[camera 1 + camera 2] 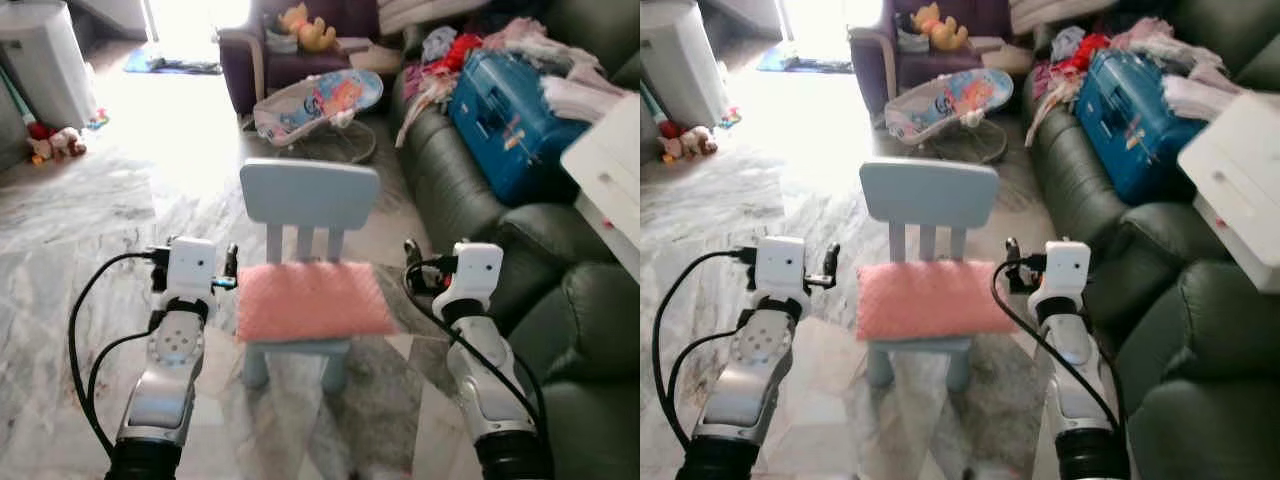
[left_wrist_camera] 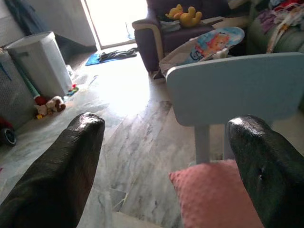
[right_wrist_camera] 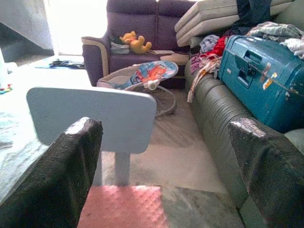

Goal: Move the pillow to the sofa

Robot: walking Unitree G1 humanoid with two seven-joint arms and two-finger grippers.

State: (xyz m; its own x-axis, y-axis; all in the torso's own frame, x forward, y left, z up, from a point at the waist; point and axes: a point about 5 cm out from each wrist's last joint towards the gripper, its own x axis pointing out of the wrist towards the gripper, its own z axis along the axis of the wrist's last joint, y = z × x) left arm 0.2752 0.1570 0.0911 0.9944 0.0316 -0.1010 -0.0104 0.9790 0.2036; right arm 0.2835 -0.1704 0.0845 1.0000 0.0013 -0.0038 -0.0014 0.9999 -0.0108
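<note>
A dark green sofa (image 1: 470,190) runs down the robot's right side, its far cushions heaped with clothes and a blue suitcase (image 1: 515,120). Past it stand a purple armchair (image 1: 290,50) with a yellow soft toy and, on the marble floor (image 1: 120,220), a baby bouncer (image 1: 320,105).

Straight ahead is a small light-blue chair (image 1: 305,200) (child-sized by the look of it), its back away from the robot. On its seat lies the pillow (image 1: 312,300): pink, flat, rectangular, with a dimpled, bumpy surface, covering the seat and overhanging its edges a little.

The left gripper (image 2: 166,161) is raised just beside the pillow's left edge, fingers spread wide, the pillow's corner showing between them. The right gripper (image 3: 166,166) hangs just off the pillow's right edge, between chair and sofa, likewise spread wide, holding nothing. Neither touches the pillow.
</note>
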